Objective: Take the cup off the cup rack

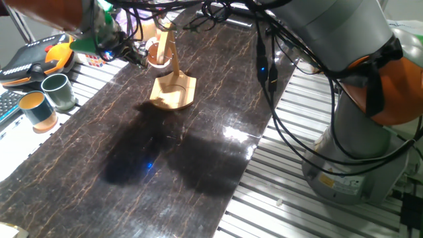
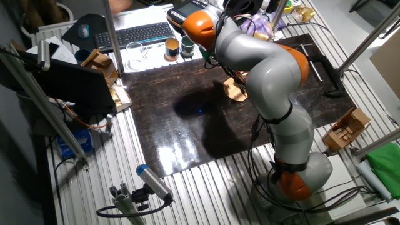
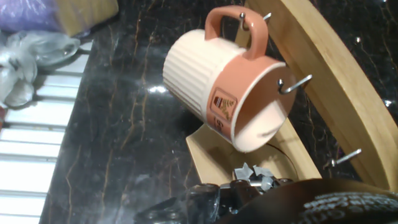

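The salmon-pink cup (image 3: 217, 87) has a pale peach ribbed side and hangs by its handle on a metal hook of the cup rack (image 3: 317, 87). It is tilted, with its open mouth toward the camera. In one fixed view the cup (image 1: 157, 53) hangs on the thin wooden upright above the leaf-shaped base (image 1: 173, 91). My gripper (image 1: 137, 58) is just left of the cup, at its height and not holding it. Only dark blurred gripper parts show at the bottom of the hand view, so its opening is unclear. In the other fixed view the arm hides most of the rack (image 2: 236, 91).
A dark green cup (image 1: 58, 90) and a teal cup with a tan inside (image 1: 36, 109) stand off the mat at the left. An orange and black controller (image 1: 39, 59) lies behind them. Cables hang over the mat's far right. The arm's base (image 1: 350, 158) stands at the right.
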`<control>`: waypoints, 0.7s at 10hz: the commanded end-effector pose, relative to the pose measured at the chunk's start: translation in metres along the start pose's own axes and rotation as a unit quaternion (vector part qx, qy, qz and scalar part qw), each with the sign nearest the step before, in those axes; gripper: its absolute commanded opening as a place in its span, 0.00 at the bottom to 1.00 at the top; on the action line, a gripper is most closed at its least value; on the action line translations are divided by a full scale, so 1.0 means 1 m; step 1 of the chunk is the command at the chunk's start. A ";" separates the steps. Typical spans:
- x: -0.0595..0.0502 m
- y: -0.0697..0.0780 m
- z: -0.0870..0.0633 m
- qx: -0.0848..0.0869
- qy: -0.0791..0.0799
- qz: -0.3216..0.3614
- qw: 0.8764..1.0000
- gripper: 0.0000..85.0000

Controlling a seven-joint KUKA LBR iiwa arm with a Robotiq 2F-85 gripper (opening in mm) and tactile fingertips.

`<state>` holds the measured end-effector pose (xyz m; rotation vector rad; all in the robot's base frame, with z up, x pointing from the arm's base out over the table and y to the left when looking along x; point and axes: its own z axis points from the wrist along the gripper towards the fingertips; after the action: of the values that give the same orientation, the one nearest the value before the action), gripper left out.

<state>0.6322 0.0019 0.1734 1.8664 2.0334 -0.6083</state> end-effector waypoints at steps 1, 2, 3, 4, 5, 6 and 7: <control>-0.005 0.001 0.001 0.000 0.004 -0.005 1.000 0.01; -0.006 0.003 0.002 -0.003 0.000 -0.009 1.000 0.01; -0.005 0.005 0.002 -0.003 -0.007 -0.009 1.000 0.01; -0.005 0.005 0.003 -0.004 -0.007 -0.008 1.000 0.01; -0.005 0.006 0.003 -0.009 -0.012 -0.006 1.000 0.01; -0.004 0.007 0.003 -0.012 -0.020 0.001 1.000 0.01; -0.004 0.008 0.004 -0.013 -0.023 0.007 1.000 0.02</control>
<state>0.6401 -0.0026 0.1704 1.8357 1.9845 -0.6136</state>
